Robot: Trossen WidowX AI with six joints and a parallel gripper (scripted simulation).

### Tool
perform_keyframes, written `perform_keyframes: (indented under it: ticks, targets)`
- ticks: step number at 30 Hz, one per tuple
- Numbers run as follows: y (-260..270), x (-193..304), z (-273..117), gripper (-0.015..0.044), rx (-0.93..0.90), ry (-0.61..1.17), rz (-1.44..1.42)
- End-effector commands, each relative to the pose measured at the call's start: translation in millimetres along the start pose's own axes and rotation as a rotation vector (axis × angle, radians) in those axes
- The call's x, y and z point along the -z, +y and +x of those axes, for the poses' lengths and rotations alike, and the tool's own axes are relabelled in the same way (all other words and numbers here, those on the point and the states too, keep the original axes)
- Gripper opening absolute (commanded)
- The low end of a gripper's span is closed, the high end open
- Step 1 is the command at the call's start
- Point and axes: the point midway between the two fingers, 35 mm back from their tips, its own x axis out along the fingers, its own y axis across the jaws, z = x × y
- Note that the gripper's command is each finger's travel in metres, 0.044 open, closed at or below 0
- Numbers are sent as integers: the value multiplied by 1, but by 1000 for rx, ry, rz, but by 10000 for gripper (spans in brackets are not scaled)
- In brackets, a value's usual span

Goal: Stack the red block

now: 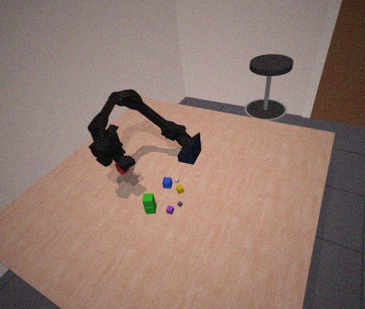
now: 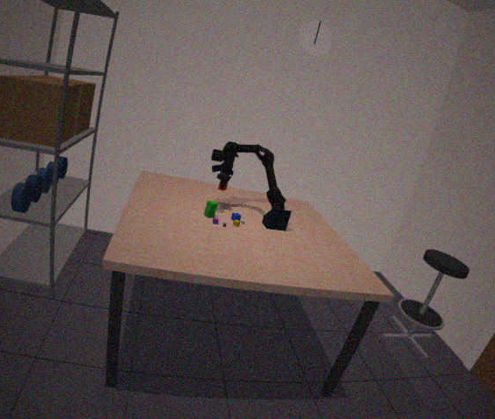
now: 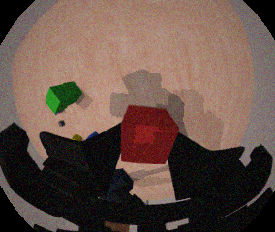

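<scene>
The red block (image 1: 121, 168) (image 2: 223, 187) (image 3: 146, 135) is held between the fingers and hangs above the table, its shadow below and apart from it. My gripper (image 1: 123, 167) (image 2: 223, 185) (image 3: 145, 127) is shut on it; in the top view a dark finger hides part of the block. The green tower (image 1: 149, 203) (image 2: 210, 209) (image 3: 65, 96), two green blocks high, stands upright on the table (image 1: 228, 232) (image 2: 184, 252). In the wrist view it is to the left of the held block. The red block and the tower are apart.
Beside the tower lie a purple block (image 1: 169, 210) (image 2: 215, 221), a small grey block (image 1: 179, 203) (image 3: 61, 123), a yellow block (image 1: 179, 189) (image 2: 237, 223), a blue block (image 1: 167, 183) (image 2: 236, 216) and a small white block (image 1: 176, 180). The arm's base stands beyond them.
</scene>
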Motion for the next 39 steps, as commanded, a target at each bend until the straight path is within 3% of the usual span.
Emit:
perform_keyframes:
  ticks: [1,32,39]
  targets:
    - [1,-1,-4,0,2,-2,3]
    - [178,-8,-5,0,-9,-1,6]
    - [187,-6,-2,0,-8,-2,6]
